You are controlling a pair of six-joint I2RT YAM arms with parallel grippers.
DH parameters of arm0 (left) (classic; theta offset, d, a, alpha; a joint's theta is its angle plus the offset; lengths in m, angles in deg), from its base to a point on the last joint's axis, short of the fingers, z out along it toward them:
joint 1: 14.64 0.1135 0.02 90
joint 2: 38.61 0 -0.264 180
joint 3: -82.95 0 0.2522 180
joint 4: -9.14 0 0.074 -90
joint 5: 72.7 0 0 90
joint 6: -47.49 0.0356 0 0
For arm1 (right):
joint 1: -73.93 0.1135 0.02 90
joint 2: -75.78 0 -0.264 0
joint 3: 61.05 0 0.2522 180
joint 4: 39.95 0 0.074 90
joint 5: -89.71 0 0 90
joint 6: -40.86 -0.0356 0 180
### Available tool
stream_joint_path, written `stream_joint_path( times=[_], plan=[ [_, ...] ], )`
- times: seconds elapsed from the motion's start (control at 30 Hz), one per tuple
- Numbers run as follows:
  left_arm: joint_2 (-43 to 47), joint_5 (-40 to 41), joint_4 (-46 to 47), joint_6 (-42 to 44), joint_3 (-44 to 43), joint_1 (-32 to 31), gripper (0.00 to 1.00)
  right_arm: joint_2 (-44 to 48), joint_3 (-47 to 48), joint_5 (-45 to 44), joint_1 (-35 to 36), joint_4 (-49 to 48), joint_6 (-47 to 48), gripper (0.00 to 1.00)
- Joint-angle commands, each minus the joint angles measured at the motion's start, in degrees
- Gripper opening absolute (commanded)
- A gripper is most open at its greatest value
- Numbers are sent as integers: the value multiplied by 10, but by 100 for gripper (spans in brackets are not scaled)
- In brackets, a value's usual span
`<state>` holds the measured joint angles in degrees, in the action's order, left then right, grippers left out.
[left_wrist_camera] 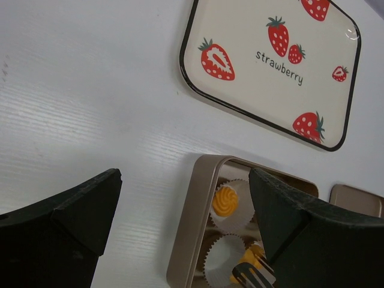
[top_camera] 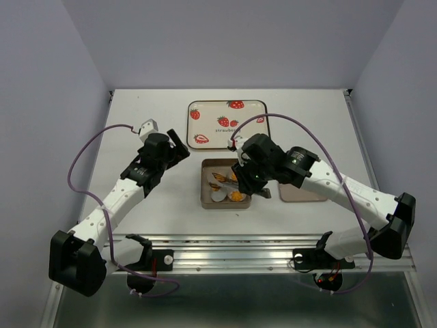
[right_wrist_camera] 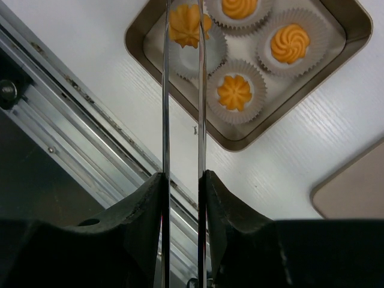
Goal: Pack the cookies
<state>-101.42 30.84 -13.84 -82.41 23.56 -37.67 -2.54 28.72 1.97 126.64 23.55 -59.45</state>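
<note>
A square metal tin [right_wrist_camera: 288,114] holds white paper cups. Three orange-yellow cookies sit in cups [right_wrist_camera: 234,91], [right_wrist_camera: 290,43], [right_wrist_camera: 240,7]. My right gripper [right_wrist_camera: 183,177] is shut on metal tongs [right_wrist_camera: 165,108], whose tips straddle a fourth cookie [right_wrist_camera: 185,24] over the last paper cup [right_wrist_camera: 204,57]. I cannot tell whether it rests in the cup. My left gripper [left_wrist_camera: 185,180] is open and empty, above the table just left of the tin [left_wrist_camera: 192,222]. The left wrist view shows one cupped cookie [left_wrist_camera: 225,200] and the tongs-held cookie [left_wrist_camera: 249,261]. In the top view the right gripper [top_camera: 251,179] is over the tin [top_camera: 205,198].
A strawberry-print tray [top_camera: 227,123] lies behind the tin and also shows in the left wrist view [left_wrist_camera: 270,66]. The tin's lid [top_camera: 300,195] lies flat to the right of the tin. An aluminium rail [right_wrist_camera: 72,108] runs along the table's near edge.
</note>
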Motion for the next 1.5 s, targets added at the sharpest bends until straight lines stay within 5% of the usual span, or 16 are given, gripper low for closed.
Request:
stream_joint_path(
  times=[0.0, 1.47],
  plan=[
    [15, -5, 15, 2, 9, 3, 99, 28, 4, -5, 9, 40, -11, 31],
    [11, 26, 2, 6, 1, 3, 99, -60, -13, -11, 14, 1, 28, 33]
  ],
)
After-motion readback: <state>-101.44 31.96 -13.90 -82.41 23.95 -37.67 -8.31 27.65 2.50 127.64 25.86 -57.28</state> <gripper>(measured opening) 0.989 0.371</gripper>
